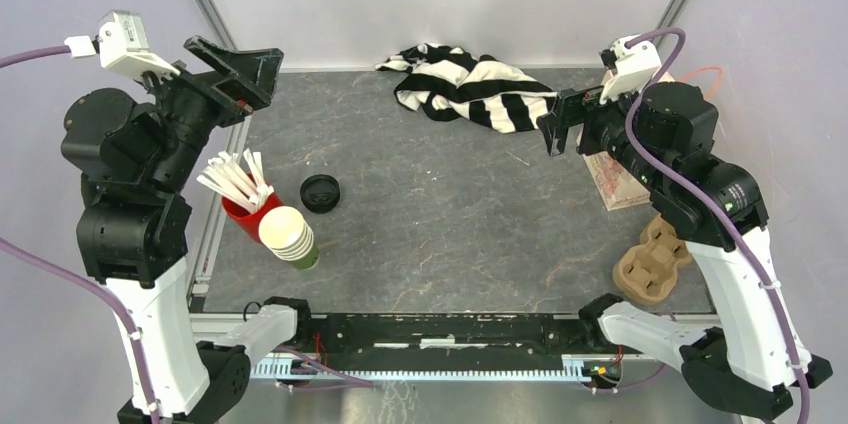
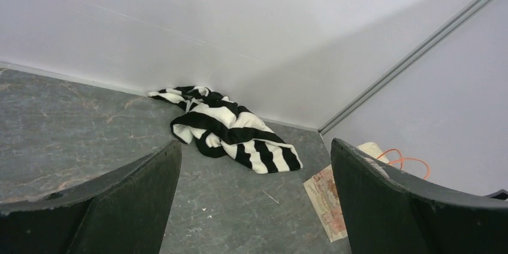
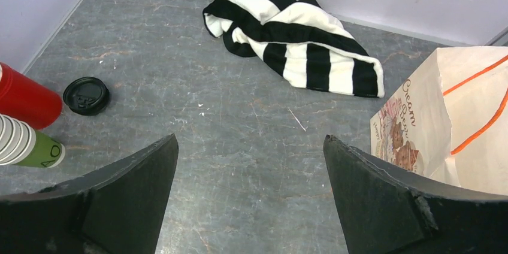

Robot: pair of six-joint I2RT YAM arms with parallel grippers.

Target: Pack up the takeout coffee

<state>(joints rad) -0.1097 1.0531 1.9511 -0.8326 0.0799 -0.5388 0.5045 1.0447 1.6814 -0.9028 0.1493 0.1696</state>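
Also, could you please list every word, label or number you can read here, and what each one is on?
"Cream": brown script on the paper bag; the word below starts "Be", rest unclear.
"ON", possibly: dark letters on the stack of green paper cups, cut off.
Loose black lid: embossed marks, too small to read.

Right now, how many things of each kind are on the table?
striped cloth: 1
loose black lid: 1
red cup of white sticks: 1
stack of green cups: 1
cardboard cup carrier: 1
paper bag: 1
Total: 6
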